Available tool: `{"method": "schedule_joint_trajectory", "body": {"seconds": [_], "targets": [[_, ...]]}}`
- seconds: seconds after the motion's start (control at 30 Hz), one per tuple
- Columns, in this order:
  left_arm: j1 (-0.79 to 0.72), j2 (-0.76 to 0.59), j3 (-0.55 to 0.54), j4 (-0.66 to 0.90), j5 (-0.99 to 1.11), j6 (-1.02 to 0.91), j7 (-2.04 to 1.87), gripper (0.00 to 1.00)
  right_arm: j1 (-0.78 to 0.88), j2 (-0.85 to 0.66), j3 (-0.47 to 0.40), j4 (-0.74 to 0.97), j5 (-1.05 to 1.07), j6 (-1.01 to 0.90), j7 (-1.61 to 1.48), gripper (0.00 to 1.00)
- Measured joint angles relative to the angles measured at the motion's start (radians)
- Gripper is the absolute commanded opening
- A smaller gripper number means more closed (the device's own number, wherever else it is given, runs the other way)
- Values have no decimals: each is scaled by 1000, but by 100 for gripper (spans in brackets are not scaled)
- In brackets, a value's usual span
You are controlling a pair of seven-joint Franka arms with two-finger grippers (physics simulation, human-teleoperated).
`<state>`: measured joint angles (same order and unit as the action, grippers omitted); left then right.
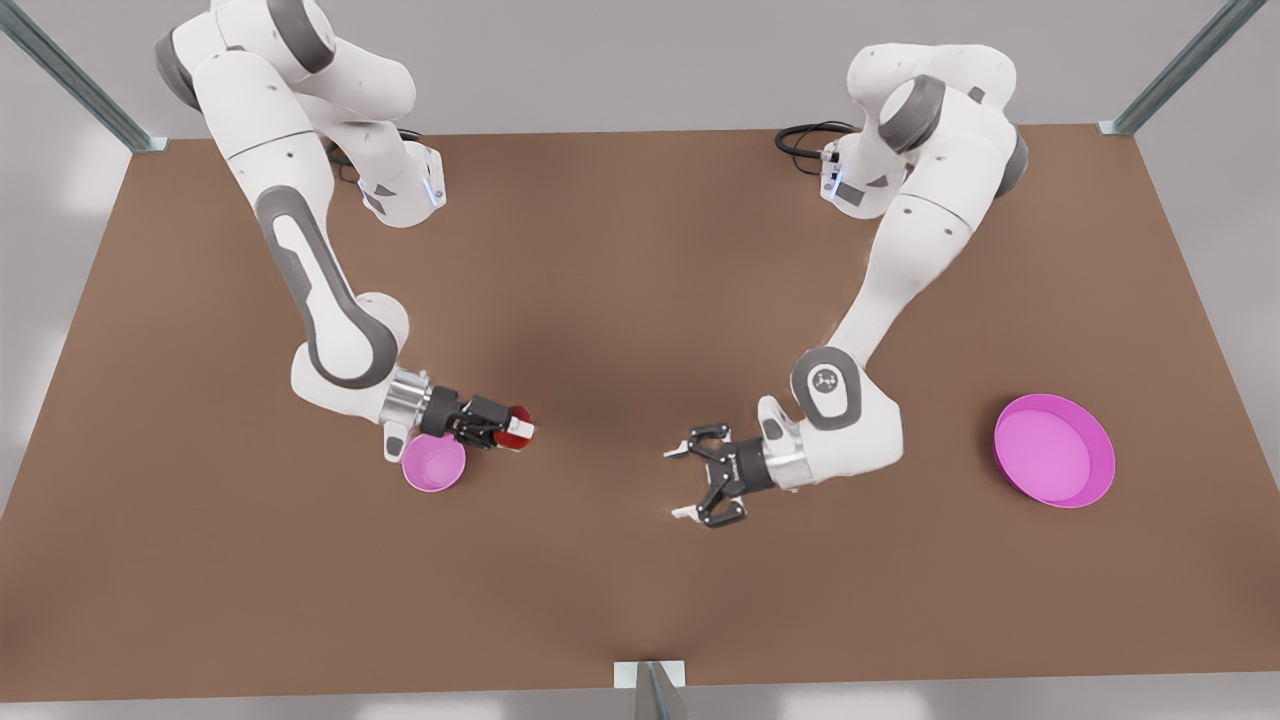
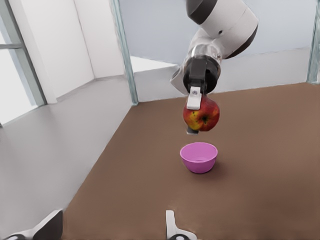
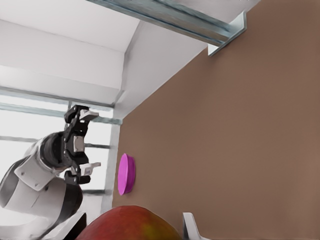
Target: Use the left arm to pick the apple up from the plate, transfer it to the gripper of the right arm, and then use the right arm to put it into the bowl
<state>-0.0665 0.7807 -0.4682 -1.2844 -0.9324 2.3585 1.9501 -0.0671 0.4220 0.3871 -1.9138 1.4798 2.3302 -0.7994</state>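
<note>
1. R gripper (image 1: pixel 512 432): clamped on the apple (image 1: pixel 521 414), one finger each side. It sits on the front view's left, held off the table (image 1: pixel 600 300). We match it by the R wrist view, where the apple bulks right under the cam.
2. Apple is in the air, not on any dish. In the L wrist view it hangs above the bowl (image 1: pixel 420 478) with clear air between them.
3. Key relation: in the front view the bowl sits under the R wrist, while the apple sticks out past the bowl's rim toward the table's centre. The L wrist view lines them up more closely, so we can't fix the true offset. We judge the fruit needs pulling back over the bowl's mouth before lowering.
4. The bowl is only a bit wider than the apple, so centring matters. An off-centre drop could clip the rim and roll away.
5. L gripper (image 1: pixel 678 483): fingers spread wide, holding nothing, on the front view's right, facing the R one across a gap. This arm waits.
6. Plate (image 1: pixel 1100 470): bare, beyond the L arm, well apart from the bowl. R arm is far nearer the bowl.
</note>
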Motion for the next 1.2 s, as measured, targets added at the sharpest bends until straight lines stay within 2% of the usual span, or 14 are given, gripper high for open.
{"method": "schedule_joint_trajectory", "body": {"seconds": [0.1,0.17,0.27,0.3,0.37,0.43,0.67,1.0,1.2], "targets": [[144,-182,17,9,512,-218,-195,100,-1,2,-51,6,-143,2,-2,71],[170,-254,64,23,776,-370,-329,100,-8,2,-94,10,-275,4,-2,71],[175,-411,120,34,979,-550,-571,100,-23,2,-138,19,-524,8,2,71],[145,-476,176,25,1008,-593,-650,100,-31,3,-145,23,-615,9,5,71],[63,-642,344,-104,1000,-643,-793,100,-50,4,-162,27,-787,11,11,71],[55,-687,395,-126,995,-693,-920,100,-58,12,-166,27,-906,11,17,71],[30,-614,412,-88,988,-804,-1267,100,-47,48,-158,46,-1059,11,31,72],[37,-599,413,-87,987,-840,-1580,100,-25,142,-141,79,-1083,13,42,74],[37,-599,413,-87,986,-846,-1699,100,-25,153,-139,61,-1086,11,47,80]]}}
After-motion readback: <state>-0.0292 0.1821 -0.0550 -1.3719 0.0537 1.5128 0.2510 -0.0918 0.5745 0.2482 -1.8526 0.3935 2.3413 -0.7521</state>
